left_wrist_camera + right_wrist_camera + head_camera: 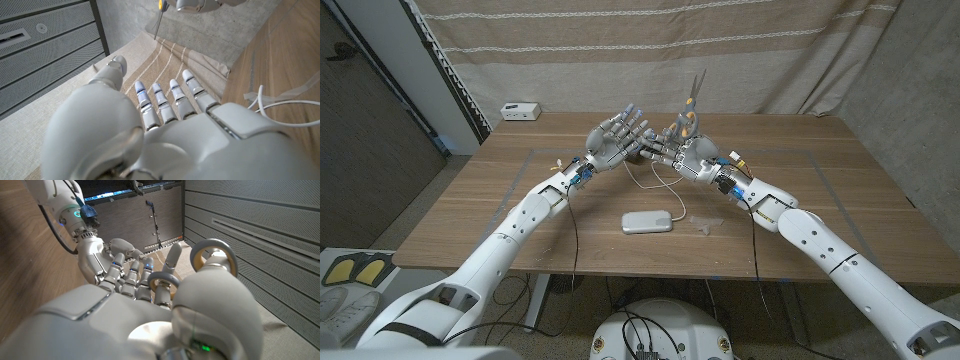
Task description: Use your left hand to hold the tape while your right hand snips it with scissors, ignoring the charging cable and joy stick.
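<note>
Both hands are raised close together over the middle of the table. My right hand (688,155) grips the scissors (695,100) by their grey ring handles (214,255), with the blades pointing straight up. My left hand (618,140) stands just beside it, fingers spread upward and thumb apart; I see nothing between its fingers (165,105). In the right wrist view the left hand (112,262) almost touches my right hand (150,325). A crumpled bit of clear tape (703,224) lies on the table in front of the hands.
A white charging cable (655,182) loops on the wood under the hands. A flat white device (648,222) lies nearer the front edge. A small white box (520,110) sits at the back left corner. A curtain hangs behind the table.
</note>
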You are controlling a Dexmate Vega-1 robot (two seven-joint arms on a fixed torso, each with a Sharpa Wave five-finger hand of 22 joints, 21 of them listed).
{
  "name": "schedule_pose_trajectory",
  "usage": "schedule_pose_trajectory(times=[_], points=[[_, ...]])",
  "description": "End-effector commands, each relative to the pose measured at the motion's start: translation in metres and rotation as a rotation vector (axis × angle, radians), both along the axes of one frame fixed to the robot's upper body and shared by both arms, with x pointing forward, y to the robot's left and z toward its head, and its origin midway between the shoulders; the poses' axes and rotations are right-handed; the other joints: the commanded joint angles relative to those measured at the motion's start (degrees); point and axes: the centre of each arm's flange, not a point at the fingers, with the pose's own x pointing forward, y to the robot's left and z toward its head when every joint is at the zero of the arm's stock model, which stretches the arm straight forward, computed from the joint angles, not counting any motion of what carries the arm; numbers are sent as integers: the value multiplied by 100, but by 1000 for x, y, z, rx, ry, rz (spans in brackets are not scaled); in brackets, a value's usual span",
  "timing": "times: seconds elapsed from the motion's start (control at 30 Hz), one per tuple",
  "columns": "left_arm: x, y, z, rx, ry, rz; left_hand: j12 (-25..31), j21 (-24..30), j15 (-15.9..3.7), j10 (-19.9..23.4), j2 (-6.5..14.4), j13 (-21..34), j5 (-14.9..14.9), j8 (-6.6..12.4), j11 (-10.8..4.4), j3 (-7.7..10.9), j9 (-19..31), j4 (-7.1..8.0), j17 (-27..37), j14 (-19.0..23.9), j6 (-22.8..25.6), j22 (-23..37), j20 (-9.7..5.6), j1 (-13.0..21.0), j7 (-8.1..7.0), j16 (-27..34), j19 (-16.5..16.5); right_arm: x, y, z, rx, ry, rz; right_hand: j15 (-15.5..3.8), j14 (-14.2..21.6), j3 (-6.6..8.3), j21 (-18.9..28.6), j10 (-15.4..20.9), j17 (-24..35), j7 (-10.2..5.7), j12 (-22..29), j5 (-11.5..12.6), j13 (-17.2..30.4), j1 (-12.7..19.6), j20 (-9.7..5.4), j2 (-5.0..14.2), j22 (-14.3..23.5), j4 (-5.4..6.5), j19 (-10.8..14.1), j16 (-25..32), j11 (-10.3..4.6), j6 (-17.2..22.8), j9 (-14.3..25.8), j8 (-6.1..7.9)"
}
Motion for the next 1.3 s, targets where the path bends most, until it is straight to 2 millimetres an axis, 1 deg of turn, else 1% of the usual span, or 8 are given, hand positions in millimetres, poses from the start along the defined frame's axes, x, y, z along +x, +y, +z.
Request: schedule_pose_trajectory(times=[0.03,0.27,0.47,0.57,0.77,1.03,1.1,1.3], points=[[-4,2,5,78,-82,31,40,-41,-755,110,-17,3,-6,34,-23,-17,0,24,15,103,94,34,9,-81,48,64,-49,-4,-9,2,2,-19,-16,23,3,-23,-23,48,-4,5,-36,-4,-4,15,39,53,7,17,38,-23,35,-19,19,15],[-5,3,2,82,-86,38,76,-63,-768,254,-31,0,-4,39,-30,-42,-1,40,13,203,160,36,-9,-147,90,93,-30,-7,-14,1,12,-31,-26,37,5,-23,-46,97,-17,14,-34,-6,-28,12,44,67,6,18,47,-37,33,-7,-2,17],[-9,5,1,135,-116,72,81,-84,-775,295,-42,-2,-4,9,-52,-55,-1,45,12,214,108,37,-4,-179,122,89,-45,-10,-18,0,14,-36,-29,34,11,-23,-65,106,-28,14,-46,-8,-49,11,52,77,5,17,60,-49,54,-31,-10,12],[-10,5,1,156,-125,85,103,-110,-757,387,-50,-2,-2,-13,-60,-70,0,53,10,246,74,39,10,-220,159,93,-66,-9,-20,2,6,-47,-34,38,15,-25,-74,106,-33,26,-53,-9,-58,8,56,79,4,17,68,-54,55,-28,-7,20],[-12,5,4,201,-150,94,87,-150,-710,398,-66,-3,2,-50,-59,-92,2,59,8,219,-4,41,38,-271,167,71,-108,-7,-22,4,10,-65,-41,53,13,-26,-93,112,-44,41,-66,-12,-78,7,63,85,3,16,82,-68,64,-14,-12,30],[-18,5,7,258,-193,126,72,-180,-679,402,-75,-4,7,-56,-63,-106,2,60,6,176,-11,42,37,-305,178,47,-135,-9,-23,-3,10,-49,-39,77,16,-25,-119,117,-56,58,-82,-13,-102,15,66,95,2,9,96,-85,80,-43,-16,29],[-18,5,9,292,-209,137,67,-193,-667,406,-78,-5,9,-58,-64,-111,2,61,6,153,-15,43,40,-318,212,36,-149,-11,-23,-4,15,-49,-43,76,17,-25,-124,112,-59,65,-88,-14,-107,15,67,97,2,8,99,-88,83,-46,-18,29],[-18,7,14,377,-237,161,53,-236,-636,407,-86,-6,13,-65,-42,-126,2,63,6,125,-26,43,56,-351,216,23,-210,-14,-27,-2,17,-59,-70,101,2,-23,-143,100,-67,69,-105,-15,-123,22,66,104,1,3,107,-107,100,-59,-29,25]])
